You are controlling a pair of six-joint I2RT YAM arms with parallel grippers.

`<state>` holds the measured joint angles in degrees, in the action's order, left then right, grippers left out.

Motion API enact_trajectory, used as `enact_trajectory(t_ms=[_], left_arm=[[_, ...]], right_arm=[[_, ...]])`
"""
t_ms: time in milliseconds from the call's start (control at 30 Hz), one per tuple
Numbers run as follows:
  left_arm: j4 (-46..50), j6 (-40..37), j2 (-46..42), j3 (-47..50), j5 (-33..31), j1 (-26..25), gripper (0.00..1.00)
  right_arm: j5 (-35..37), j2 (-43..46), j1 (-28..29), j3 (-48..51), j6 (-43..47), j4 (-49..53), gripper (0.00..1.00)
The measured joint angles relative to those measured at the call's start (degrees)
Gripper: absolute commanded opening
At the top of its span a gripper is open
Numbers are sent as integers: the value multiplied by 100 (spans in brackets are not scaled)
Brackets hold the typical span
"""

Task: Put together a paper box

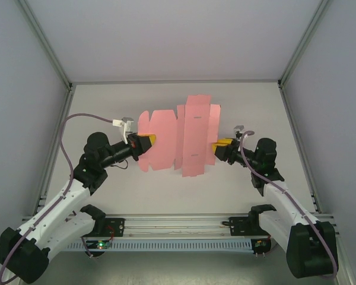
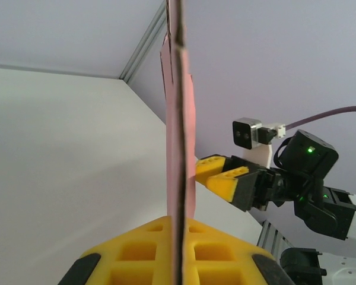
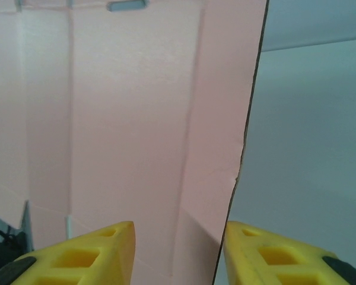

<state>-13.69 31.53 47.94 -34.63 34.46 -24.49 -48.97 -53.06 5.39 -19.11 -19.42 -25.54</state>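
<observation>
**Pink sheet up off the table, left side pinched, right side loose**

From above, we've got the paper box as a flat pink die-cut sheet. It is unfolded, flaps and tabs spread wide, and held up over the middle of the white table.

The left gripper has the sheet's left edge. On the left wrist camera we see the card edge-on, a thin upright line running straight down between the yellow fingers. They're pressed tight onto it, a firm pinch on the card.

Over on the other side, the right gripper sits right at the sheet's right edge, yellow tips pointing in at the card. Its own camera gives us the pink panel big in front, crease lines running up it. The panel's right-hand edge drops down between the two yellow fingers, close to the right-hand one. Those fingers stand clearly apart with a wide gap between them, so we call that hand open around the edge, not clamped on it.

Back on the left wrist view, we catch the right gripper beyond the sheet, just beside it, with its small camera perched above. A purple cable loops out beside the left arm.
</observation>
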Motion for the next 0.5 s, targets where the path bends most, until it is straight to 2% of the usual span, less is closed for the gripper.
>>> enact_trajectory(t_ms=[233, 367, 433, 500], left_arm=[[2, -2, -195, 7, 0, -44, 0], [17, -2, -205, 24, -2, -48, 0], [37, -4, -205, 28, -2, -55, 0], [39, -2, -203, 31, -2, -55, 0]], right_arm=[[122, -304, 0, -258, 297, 68, 53], [166, -337, 0, -280, 424, 131, 34], [98, -348, 0, -282, 424, 101, 34], [-50, -356, 0, -282, 363, -39, 38]])
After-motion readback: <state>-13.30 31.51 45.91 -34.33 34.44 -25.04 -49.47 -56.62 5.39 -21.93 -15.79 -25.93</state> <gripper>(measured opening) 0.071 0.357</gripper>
